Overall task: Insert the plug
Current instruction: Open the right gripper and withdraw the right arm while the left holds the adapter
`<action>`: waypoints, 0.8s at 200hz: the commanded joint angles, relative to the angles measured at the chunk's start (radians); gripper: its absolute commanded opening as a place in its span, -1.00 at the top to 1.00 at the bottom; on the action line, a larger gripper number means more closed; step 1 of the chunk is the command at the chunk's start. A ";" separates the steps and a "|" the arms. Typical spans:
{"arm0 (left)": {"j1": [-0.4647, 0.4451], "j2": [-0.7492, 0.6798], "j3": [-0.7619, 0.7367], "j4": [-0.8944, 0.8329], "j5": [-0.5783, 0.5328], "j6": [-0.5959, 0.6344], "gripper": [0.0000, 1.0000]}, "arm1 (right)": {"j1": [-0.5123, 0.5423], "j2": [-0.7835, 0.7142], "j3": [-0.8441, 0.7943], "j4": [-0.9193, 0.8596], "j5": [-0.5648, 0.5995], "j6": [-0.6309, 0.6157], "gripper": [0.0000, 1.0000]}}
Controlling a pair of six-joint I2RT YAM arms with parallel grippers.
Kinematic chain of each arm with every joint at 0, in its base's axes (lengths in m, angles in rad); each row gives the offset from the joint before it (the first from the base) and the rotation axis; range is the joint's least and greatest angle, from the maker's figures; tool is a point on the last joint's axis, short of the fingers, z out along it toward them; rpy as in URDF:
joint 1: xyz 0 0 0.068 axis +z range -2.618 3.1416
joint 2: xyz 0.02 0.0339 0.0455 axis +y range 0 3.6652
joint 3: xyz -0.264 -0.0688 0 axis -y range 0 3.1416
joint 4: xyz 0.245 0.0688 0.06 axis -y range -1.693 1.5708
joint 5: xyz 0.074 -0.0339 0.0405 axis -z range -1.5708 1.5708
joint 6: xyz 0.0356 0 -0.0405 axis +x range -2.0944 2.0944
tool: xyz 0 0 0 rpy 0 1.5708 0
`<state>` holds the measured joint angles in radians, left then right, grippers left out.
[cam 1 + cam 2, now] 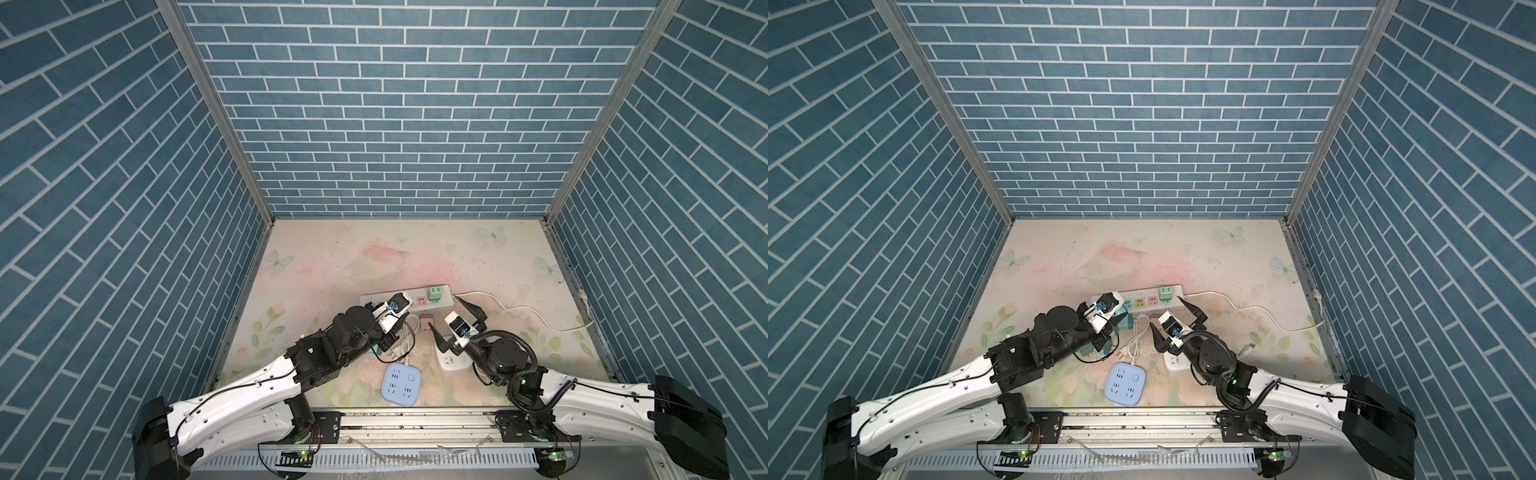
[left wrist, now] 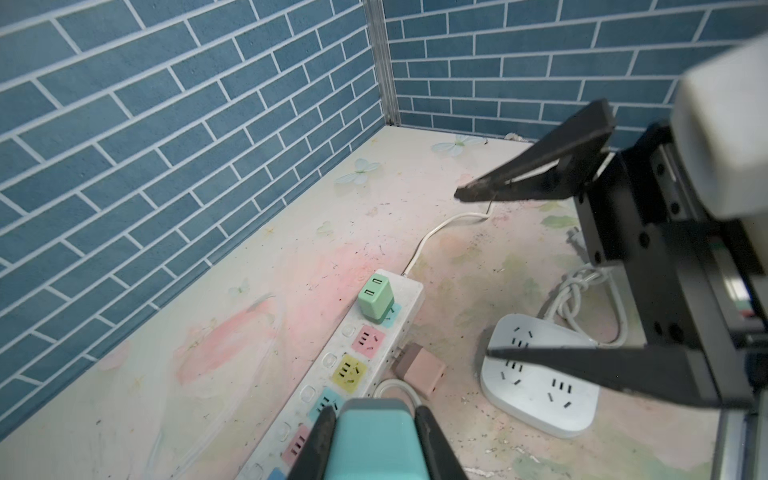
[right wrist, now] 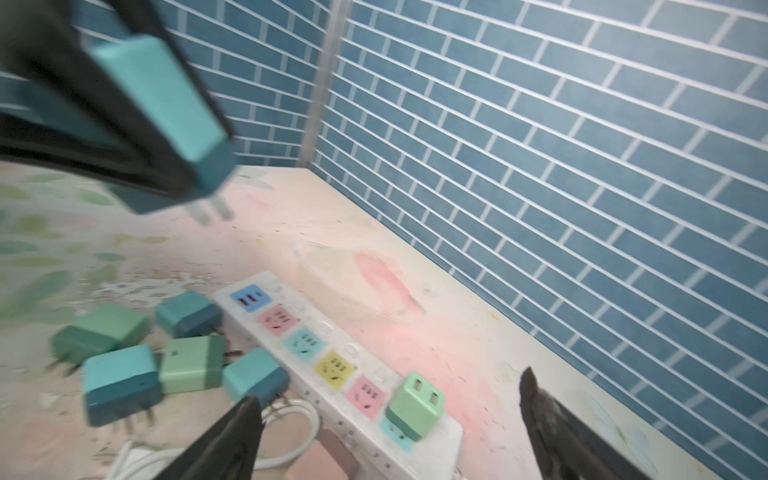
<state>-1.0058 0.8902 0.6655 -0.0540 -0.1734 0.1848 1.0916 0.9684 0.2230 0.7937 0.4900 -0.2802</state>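
Two claws are in view, and you have only one of them loaded. Your left claw [image 2: 376,411] is clenched on the teal rectangular plastic plug [image 2: 374,444], with a black finger [image 2: 320,440] on each flank. In the right wrist view that plug hangs clear of the desk with its two metal prongs [image 3: 212,212] bare and pointing downward, seated in no socket. In the left wrist view the long white power strip with coloured sockets [image 1: 372,300] runs directly beneath it.

Your right claw [image 3: 388,388] is released, its fingers spread wide and grasping nothing. It hovers above the strip's far end, where a light green cube adapter with two USB ports [image 3: 415,405] sits in the end socket.

On the floral-printed desk [image 1: 374,257], beside the strip, you have:
- a cluster of loose teal and green plug blocks [image 3: 120,384]
- a pink block adapter [image 2: 419,368]
- a coiled white cord [image 2: 575,289]
- a white rounded socket hub [image 2: 540,390]

A pale blue square socket hub [image 1: 401,383] lies apart from these — nearer the arm bases.
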 commanded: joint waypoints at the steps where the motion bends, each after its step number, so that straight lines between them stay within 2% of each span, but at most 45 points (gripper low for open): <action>1: 0.018 -0.005 -0.002 -0.007 -0.050 0.112 1.00 | -0.079 0.017 0.062 -0.103 0.231 0.141 -0.98; 28: 0.053 0.020 -0.008 -0.012 0.036 0.194 1.00 | -0.230 -0.002 0.100 -0.267 0.210 0.300 -0.97; 60: 0.073 0.025 -0.087 0.080 0.108 0.318 1.00 | -0.350 -0.041 0.101 -0.343 0.201 0.357 -0.98; 96: 0.137 0.084 -0.080 0.099 0.209 0.363 1.00 | -0.517 0.008 0.102 -0.393 0.105 0.465 -0.97; 160: 0.192 0.244 0.027 0.009 0.272 0.442 1.00 | -0.555 0.089 0.090 -0.338 0.076 0.487 -0.96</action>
<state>-0.8413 1.0966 0.6273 -0.0143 0.0433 0.5785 0.5415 1.0496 0.3050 0.4423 0.5945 0.1589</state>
